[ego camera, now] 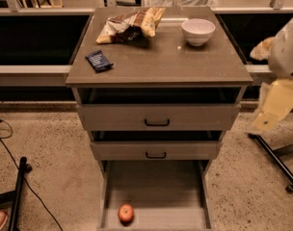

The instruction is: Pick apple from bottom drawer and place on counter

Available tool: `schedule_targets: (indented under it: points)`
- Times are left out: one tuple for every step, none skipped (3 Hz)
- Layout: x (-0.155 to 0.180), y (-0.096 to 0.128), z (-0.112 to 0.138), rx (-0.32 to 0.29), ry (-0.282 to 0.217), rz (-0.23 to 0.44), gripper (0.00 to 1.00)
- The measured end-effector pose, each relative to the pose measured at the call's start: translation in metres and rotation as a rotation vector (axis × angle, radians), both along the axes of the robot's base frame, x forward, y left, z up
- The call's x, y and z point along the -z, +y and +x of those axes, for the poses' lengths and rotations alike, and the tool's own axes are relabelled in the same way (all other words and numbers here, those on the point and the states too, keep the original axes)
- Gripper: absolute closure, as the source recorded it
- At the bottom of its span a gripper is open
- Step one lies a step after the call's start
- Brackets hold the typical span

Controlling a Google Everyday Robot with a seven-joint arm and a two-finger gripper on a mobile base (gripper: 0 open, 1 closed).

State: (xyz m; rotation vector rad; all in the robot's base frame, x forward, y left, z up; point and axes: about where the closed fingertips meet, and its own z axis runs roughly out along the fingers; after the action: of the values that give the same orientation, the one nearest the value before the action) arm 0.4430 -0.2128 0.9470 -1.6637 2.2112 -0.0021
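Observation:
The red apple (126,213) lies on the floor of the pulled-out bottom drawer (156,186), near its front left corner. The counter (161,57) is the grey-brown top of the cabinet. My gripper (275,106) shows as pale yellow and white parts at the right edge, beside the cabinet at the level of the top drawer. It is well above and to the right of the apple and holds nothing that I can see.
On the counter are a chip bag (132,24) at the back left, a white bowl (198,31) at the back right and a dark blue packet (99,60) at the left. The two upper drawers (157,117) are closed. A black stand leg (276,160) and cables (11,158) lie on the floor.

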Motion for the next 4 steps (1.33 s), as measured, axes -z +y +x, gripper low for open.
schedule_targets:
  points:
    - [0.123,0.026,-0.013,0.044,0.116,0.293,0.0]
    - [0.154,0.035,-0.001,0.072,0.075,0.352,0.0]
    - [0.151,0.036,0.007,0.068,0.063,0.346,0.0]
    - [0.197,0.057,-0.005,0.019,0.139,0.463,0.0]
